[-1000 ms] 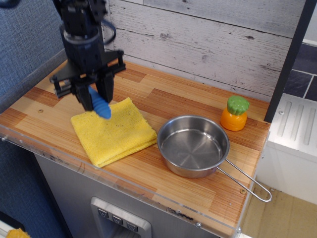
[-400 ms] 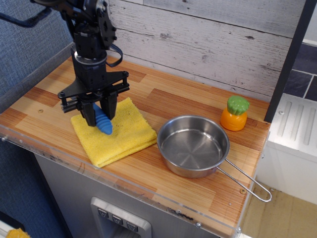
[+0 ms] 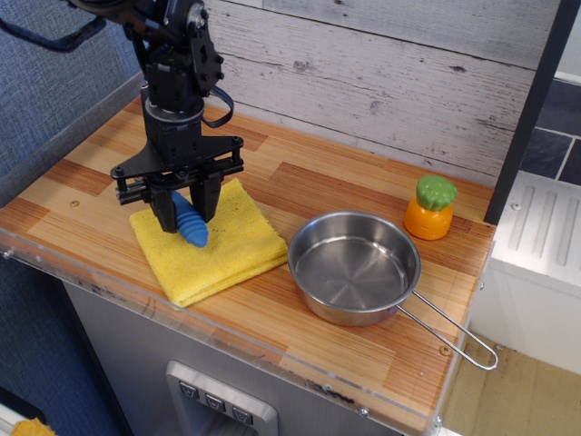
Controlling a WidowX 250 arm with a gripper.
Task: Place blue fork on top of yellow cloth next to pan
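The yellow cloth [image 3: 216, 247] lies folded on the wooden counter, left of the pan [image 3: 354, 266]. My gripper [image 3: 186, 211] hangs over the cloth's upper left part with its black fingers [image 3: 164, 212] closed on the blue fork [image 3: 191, 225]. Only the ribbed blue handle shows, pointing down and to the right, its tip at or just above the cloth. The grey tined head is hidden behind the gripper. The pan is shiny steel, its wire loop handle [image 3: 454, 332] reaching toward the counter's front right corner.
A small orange toy with a green top [image 3: 430, 208] stands behind the pan to the right. A plank wall runs along the back. A clear plastic rim [image 3: 227, 331] edges the counter's front. A black post [image 3: 526, 109] rises at the right.
My gripper has come down and moved slightly right and forward with the fork, from above the cloth's back left corner to low over the cloth. Pan and orange toy have not moved.
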